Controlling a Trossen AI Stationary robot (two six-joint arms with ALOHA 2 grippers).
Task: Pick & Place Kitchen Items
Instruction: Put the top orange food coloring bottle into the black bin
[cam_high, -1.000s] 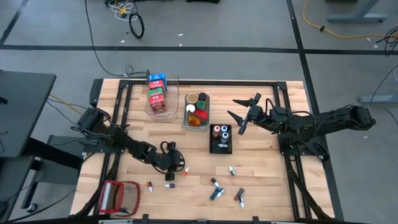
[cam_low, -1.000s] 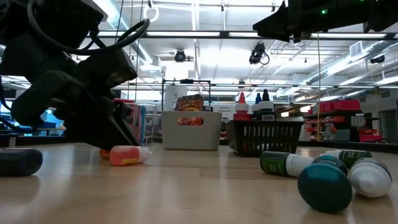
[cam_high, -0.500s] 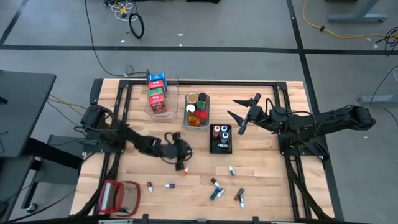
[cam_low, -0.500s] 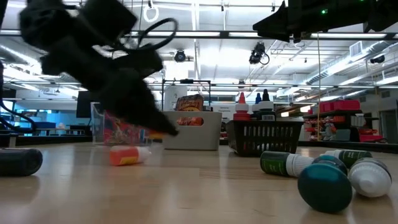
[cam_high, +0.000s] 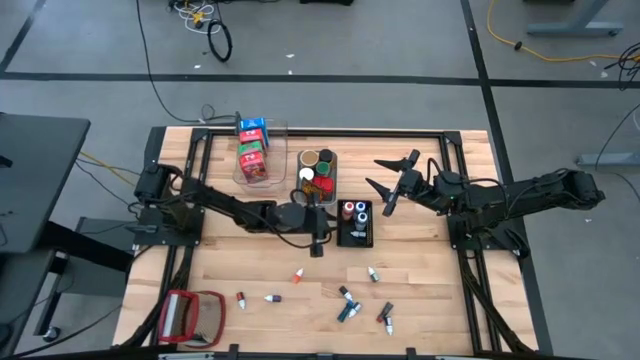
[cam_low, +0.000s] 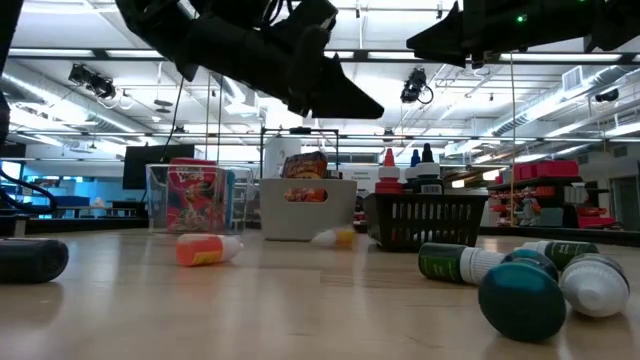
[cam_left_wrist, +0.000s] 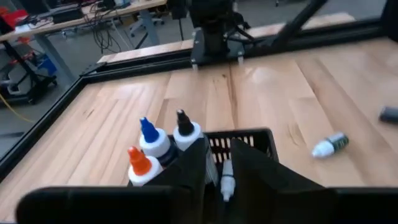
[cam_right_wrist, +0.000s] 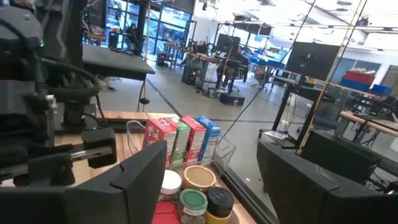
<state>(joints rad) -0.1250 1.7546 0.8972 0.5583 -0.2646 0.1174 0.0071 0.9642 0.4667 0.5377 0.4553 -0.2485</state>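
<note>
**Operator:** State the jaws.

**Technician:** The left gripper (cam_left_wrist: 219, 168) is partly open and empty, beside the black mesh bin (cam_high: 355, 223) at the tabletop's centre. The right gripper (cam_high: 392, 180) stands open, near the far right edge.

**Operator:** Procedure?

**Technician:** Grip a small bottle, centre it over the free space beside the orange-, blue- and black-capped bottles (cam_left_wrist: 160, 144), lower it upright, then release. More small bottles (cam_high: 345, 303) lie near the front edge.
</note>
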